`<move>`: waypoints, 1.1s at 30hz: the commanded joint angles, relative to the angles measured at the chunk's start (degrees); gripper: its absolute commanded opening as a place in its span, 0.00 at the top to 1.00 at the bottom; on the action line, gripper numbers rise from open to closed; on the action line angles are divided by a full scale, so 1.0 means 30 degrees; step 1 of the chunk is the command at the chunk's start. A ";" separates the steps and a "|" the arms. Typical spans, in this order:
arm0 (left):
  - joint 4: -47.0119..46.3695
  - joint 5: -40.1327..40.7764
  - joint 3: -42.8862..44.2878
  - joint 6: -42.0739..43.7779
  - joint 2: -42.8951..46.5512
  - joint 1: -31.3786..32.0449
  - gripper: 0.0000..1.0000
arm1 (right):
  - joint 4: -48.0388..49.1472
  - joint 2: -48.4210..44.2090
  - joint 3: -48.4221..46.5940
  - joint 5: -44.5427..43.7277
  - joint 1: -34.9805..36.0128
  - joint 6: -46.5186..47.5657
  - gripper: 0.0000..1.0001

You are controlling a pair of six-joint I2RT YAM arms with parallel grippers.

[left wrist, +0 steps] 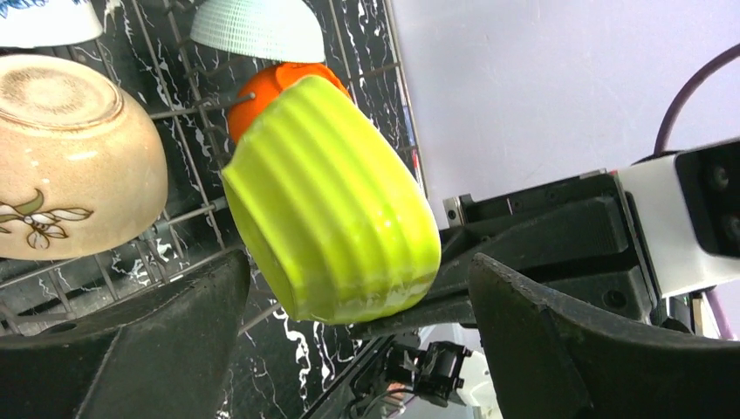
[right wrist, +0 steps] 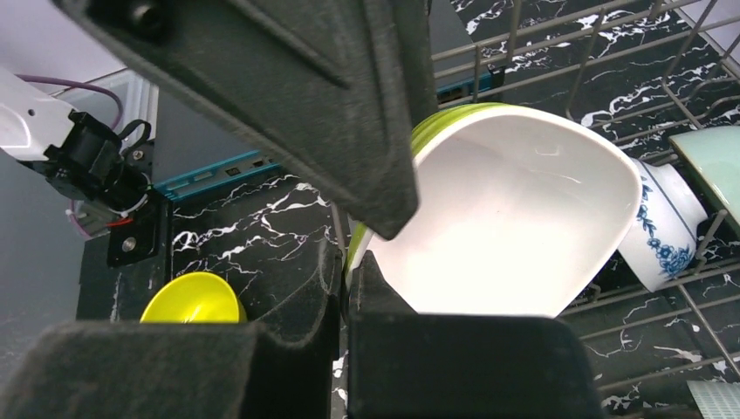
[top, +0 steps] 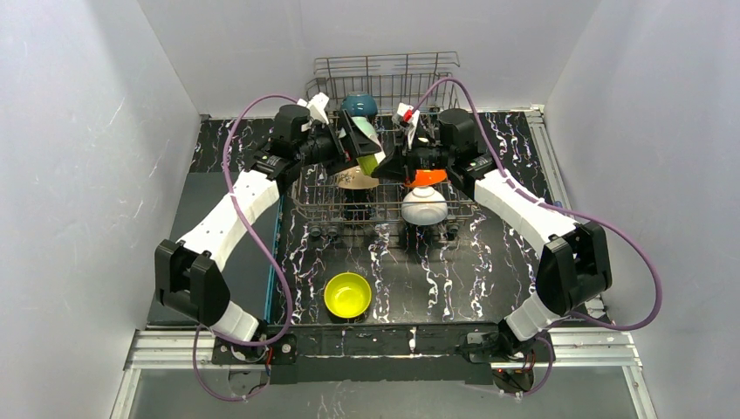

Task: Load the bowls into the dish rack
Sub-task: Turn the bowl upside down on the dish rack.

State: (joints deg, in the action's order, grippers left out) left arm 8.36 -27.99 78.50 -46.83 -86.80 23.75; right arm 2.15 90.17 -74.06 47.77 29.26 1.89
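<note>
**Green bowl hangs from the right arm, between the left arm's spread fingers**

The left gripper (top: 358, 140) reaches over the dish rack (top: 384, 74) with its jaws spread wide, holding nothing. The ribbed lime-green bowl (left wrist: 336, 209) sits in the gap just ahead of them, and no contact with either finger shows.

The bowl is tilted on its side above the rack, its white inside turned toward the right arm. The right gripper (right wrist: 373, 247) is clamped on its rim, one finger inside and one outside, so that arm alone carries it. Any setting-down is probably the left arm's to do, once it has taken the bowl over from the right.

Below and around the bowl the rack is crowded:
- a tan flowered bowl (left wrist: 70, 157) to the left;
- an orange bowl (left wrist: 262, 87) to the right;
- a pale ribbed bowl (left wrist: 249, 26) beyond that;
- a blue-patterned bowl (right wrist: 663, 231) to the right.

These and the upright wires leave little free room.

One yellow bowl (top: 347, 294) lies on the table well short of the rack, somewhat nearer the left arm's base.
</note>
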 commanded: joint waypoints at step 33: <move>0.2627 0.2371 0.2344 0.2412 -0.1463 0.1629 1.00 | 0.2230 -0.0316 -0.0356 -0.1883 -0.0023 -0.1425 0.39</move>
State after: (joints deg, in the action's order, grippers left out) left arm 17.34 -15.68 85.56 -41.56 -91.57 28.32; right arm 4.40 91.66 -74.06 46.35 29.95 -2.90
